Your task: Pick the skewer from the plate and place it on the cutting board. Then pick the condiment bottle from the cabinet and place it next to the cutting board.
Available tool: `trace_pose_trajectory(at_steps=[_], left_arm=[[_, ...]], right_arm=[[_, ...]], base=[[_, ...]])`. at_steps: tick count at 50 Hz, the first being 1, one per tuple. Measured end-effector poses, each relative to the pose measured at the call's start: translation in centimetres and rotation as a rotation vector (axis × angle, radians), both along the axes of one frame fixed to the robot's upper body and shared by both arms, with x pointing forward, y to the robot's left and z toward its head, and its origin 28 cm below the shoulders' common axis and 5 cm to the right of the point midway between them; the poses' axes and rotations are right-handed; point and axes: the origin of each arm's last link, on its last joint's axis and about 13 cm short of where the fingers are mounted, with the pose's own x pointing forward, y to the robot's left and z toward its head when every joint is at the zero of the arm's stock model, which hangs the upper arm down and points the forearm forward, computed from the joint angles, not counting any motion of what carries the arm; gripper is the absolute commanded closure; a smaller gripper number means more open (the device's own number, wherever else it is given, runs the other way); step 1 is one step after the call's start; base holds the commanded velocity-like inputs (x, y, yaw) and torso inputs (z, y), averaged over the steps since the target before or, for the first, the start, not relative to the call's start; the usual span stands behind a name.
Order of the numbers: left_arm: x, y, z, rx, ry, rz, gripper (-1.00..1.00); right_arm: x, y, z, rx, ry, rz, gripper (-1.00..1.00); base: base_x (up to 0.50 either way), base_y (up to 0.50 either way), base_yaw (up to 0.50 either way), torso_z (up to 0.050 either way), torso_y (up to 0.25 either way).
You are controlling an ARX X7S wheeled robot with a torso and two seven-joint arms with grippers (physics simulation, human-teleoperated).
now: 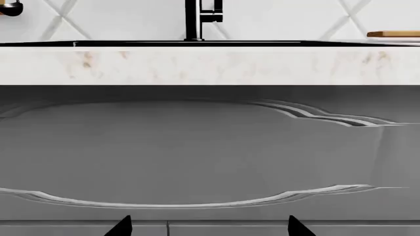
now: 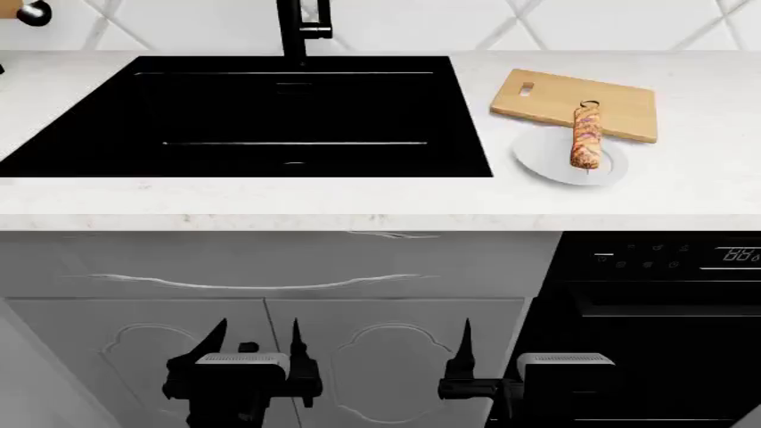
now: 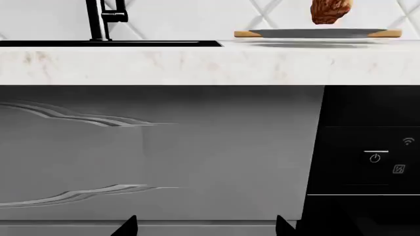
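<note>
Head view: a pale marble worktop (image 2: 666,192) runs across the upper part, with a black sink (image 2: 256,120) and a black tap (image 2: 299,25) behind it. To the right of the sink lies the cutting board (image 2: 612,105), and the plate (image 2: 553,159) sits just in front of it, overlapping its near edge. The skewer (image 2: 585,134) rests across both, one end on the plate and the other over the board. Both pincers hang low in front of the grey cabinet doors (image 2: 356,357), well below and apart from the skewer. The left pincer (image 2: 256,343) has its fingers spread apart and grasps nothing. The right pincer (image 2: 466,343) is likewise open and empty.

Left wrist view: the worktop edge, the tap, a grey drawer front (image 1: 196,152), and an edge of the board at the far side. Two black fingertips (image 1: 121,227) stand wide apart.

Right wrist view: the plate rim with the meat end of the skewer above it, beside a black oven (image 3: 367,157). The fingertips (image 3: 128,227) are parted and empty.
</note>
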Motion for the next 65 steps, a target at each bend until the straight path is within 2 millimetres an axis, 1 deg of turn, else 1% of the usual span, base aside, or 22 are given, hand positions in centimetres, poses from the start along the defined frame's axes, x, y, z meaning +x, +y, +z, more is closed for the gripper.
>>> trace_pose_trajectory(at_steps=[14, 24, 29, 37, 41, 46, 55, 65], left_arm=[[0.3, 0.0, -0.9, 0.0, 0.019, -0.006, -1.0], [0.2, 0.1, -1.1, 0.004, 0.03, -0.012, -1.0], [0.1, 0.1, -1.1, 0.002, 0.031, -0.014, -1.0], [-0.1, 0.3, -0.2, -0.011, -0.001, -0.036, -1.0], [-0.2, 0.5, 0.7, -0.015, -0.022, -0.043, -1.0], [-0.2, 0.7, 2.3, -0.015, -0.054, -0.047, -1.0], [0.1, 0.9, 6.5, 0.0, -0.113, -0.05, -1.0], [1.5, 1.7, 11.3, 0.005, -0.162, -0.053, -1.0]], right_arm=[[0.1, 0.6, -0.3, 0.011, 0.008, 0.024, -1.0], [0.2, 0.8, -0.4, 0.02, 0.013, 0.034, -1.0], [0.1, 0.9, -0.3, 0.021, 0.013, 0.036, -1.0], [0.2, 0.9, 0.4, 0.021, 0.0, 0.042, -1.0], [0.2, 1.0, 1.2, 0.022, -0.016, 0.048, -1.0], [0.3, 0.9, 2.8, 0.011, -0.044, 0.06, -1.0], [0.5, 0.7, 6.8, -0.032, -0.091, 0.091, -1.0], [1.1, 0.1, 11.6, -0.062, -0.147, 0.122, -1.0]], base=[[0.0, 0.0, 0.0, 0.0, 0.0], [0.0, 0.0, 0.0, 0.0, 0.0], [0.0, 0.0, 0.0, 0.0, 0.0], [0.0, 0.0, 0.0, 0.049, 0.0], [0.0, 0.0, 0.0, 0.05, 0.0], [0.0, 0.0, 0.0, 0.05, 0.0], [0.0, 0.0, 0.0, 0.05, 0.0], [0.0, 0.0, 0.0, 0.05, 0.0]])
